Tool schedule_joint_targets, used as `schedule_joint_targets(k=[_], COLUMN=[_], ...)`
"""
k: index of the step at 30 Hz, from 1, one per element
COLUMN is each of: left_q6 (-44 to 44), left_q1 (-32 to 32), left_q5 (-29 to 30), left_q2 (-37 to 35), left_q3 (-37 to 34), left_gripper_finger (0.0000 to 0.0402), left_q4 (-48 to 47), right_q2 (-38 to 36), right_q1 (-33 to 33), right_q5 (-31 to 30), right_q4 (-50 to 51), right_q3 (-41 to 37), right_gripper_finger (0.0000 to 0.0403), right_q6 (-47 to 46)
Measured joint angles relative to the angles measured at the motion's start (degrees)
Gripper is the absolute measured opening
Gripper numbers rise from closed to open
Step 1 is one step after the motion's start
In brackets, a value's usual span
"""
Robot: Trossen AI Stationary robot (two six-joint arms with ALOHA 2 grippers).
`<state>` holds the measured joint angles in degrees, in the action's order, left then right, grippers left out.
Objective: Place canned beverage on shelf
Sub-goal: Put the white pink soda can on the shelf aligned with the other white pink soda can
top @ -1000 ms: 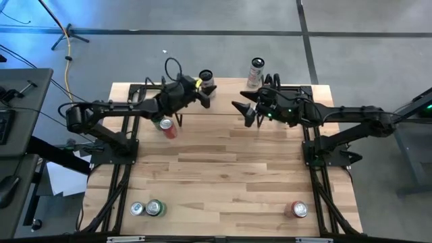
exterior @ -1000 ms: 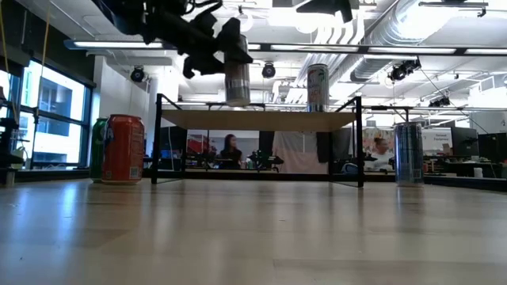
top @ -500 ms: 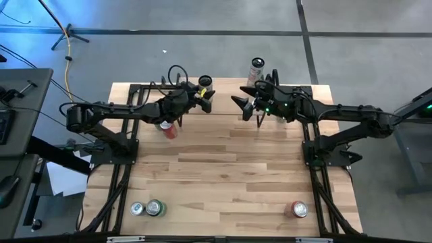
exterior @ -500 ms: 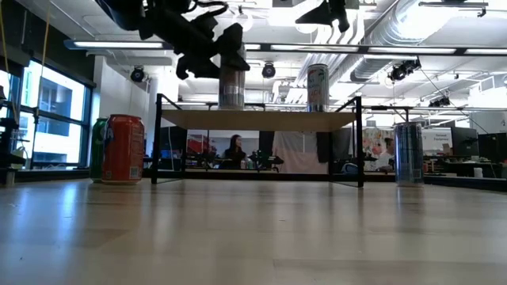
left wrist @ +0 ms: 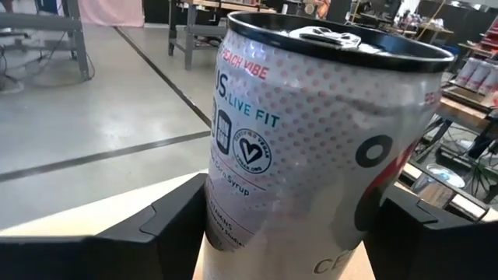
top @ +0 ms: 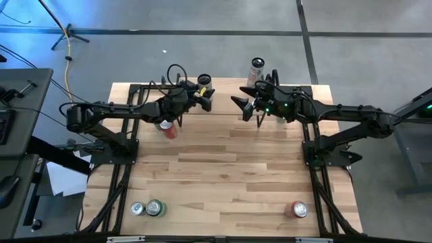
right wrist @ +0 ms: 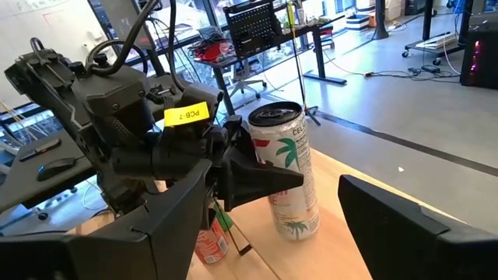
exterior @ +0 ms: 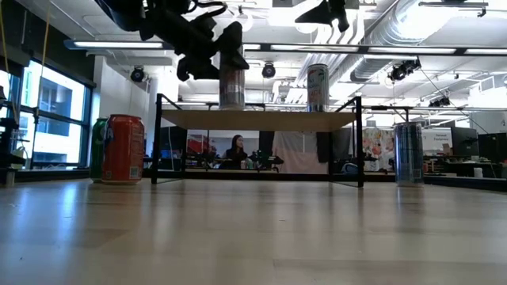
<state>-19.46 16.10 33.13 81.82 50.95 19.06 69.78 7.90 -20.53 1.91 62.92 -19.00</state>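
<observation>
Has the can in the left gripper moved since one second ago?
Yes. In the low view the silver can between the left gripper fingers now stands lower, its base on the shelf, and slightly nearer the shelf's left end.

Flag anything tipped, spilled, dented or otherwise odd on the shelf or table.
Nothing stands out. Both cans on the shelf stand upright: the silver can between the left gripper's jaws and the white can beside it. The table's cans look upright; no spills.
</observation>
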Motion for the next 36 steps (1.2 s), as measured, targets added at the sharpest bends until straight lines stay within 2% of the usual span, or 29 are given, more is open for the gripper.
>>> schedule_joint_targets(k=[22,36], left_q6=[0.22,0.84], left_q1=[0.04,0.04], left_q5=[0.04,0.19], left_q2=[0.04,-0.11], left_q3=[0.03,0.18], left_gripper_finger=[0.0258,0.0349], left_q4=[-3.05,-2.18], right_q2=[0.0,-0.02], right_q1=[0.0,0.0], right_q5=[-0.02,2.14], right_q4=[0.0,0.0], right_q3=[0.0,0.0], right_gripper_finger=[0.0282,0.0282], right_q6=[-0.02,-0.17])
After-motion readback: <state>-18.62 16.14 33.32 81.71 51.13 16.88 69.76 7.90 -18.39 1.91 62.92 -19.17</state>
